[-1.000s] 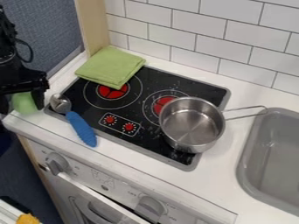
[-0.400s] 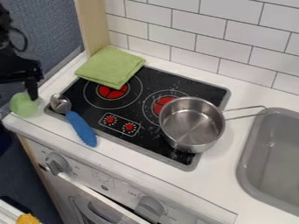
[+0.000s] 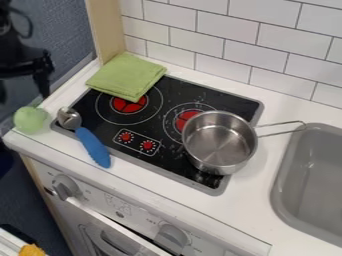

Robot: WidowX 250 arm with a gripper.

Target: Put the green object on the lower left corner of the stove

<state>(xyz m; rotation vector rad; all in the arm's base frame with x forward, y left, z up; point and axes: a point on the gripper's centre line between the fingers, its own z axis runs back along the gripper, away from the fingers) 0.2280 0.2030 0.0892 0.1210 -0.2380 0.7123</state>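
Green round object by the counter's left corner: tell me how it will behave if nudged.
The green object will probably roll, given its rounded sides. Its surface looks smooth, so it may be slightly slippery. It lies near the counter's edge, so a push that way might send it off.

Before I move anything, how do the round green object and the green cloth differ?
The green object is rounded and lumpy; the green cloth is folded flat with squared corners. The object sits on the white counter, just off the stove's lower left corner, while the cloth lies partly over the stove's upper left corner. The cloth also spreads wider than the object. Both are green.
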